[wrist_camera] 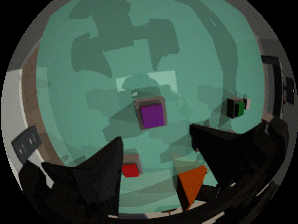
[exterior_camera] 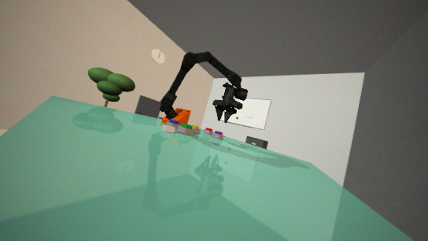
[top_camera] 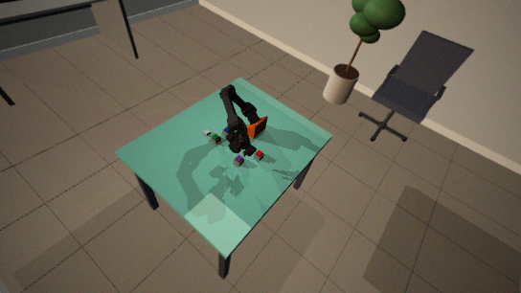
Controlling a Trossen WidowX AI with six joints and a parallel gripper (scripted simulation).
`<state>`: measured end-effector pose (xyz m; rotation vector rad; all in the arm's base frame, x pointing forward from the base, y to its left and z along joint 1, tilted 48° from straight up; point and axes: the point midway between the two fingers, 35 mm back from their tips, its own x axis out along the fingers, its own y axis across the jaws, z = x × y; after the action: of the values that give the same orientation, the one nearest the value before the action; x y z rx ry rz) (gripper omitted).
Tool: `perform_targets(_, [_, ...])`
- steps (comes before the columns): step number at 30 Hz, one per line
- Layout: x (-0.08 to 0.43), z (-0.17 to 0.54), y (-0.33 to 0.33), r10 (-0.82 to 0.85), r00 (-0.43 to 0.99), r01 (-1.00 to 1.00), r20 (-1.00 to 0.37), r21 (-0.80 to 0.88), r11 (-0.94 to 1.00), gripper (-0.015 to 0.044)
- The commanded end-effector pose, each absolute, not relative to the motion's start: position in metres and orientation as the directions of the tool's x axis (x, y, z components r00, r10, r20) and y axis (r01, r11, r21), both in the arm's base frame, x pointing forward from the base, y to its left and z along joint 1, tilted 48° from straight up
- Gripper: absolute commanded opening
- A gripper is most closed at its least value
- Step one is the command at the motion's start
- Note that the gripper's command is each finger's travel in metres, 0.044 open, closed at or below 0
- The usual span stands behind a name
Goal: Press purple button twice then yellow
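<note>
The pincer hangs above the tabletop, fingers spread, gripping nothing. In the wrist view, the purple button lies directly below it, just ahead of the fingertips. The red button sits beside one finger, an orange block beside the other. Farther out to one side lies the green button. The yellow button stands in the button row, behind the pincer toward the arm's base.
</note>
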<state>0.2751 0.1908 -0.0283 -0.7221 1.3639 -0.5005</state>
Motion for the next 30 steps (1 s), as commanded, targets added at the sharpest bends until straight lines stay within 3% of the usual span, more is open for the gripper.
perform_targets(1, [0.278,-0.048,0.165,-0.712,0.149,-0.092,-0.686,-0.727,0.681,0.0190])
perform_targets(8, [0.278,-0.048,0.165,-0.712,0.149,-0.092,-0.686,-0.727,0.681,0.0020])
perform_targets(30, [0.281,-0.059,0.154,-0.712,0.149,-0.091,-0.686,-0.727,0.681,0.0020])
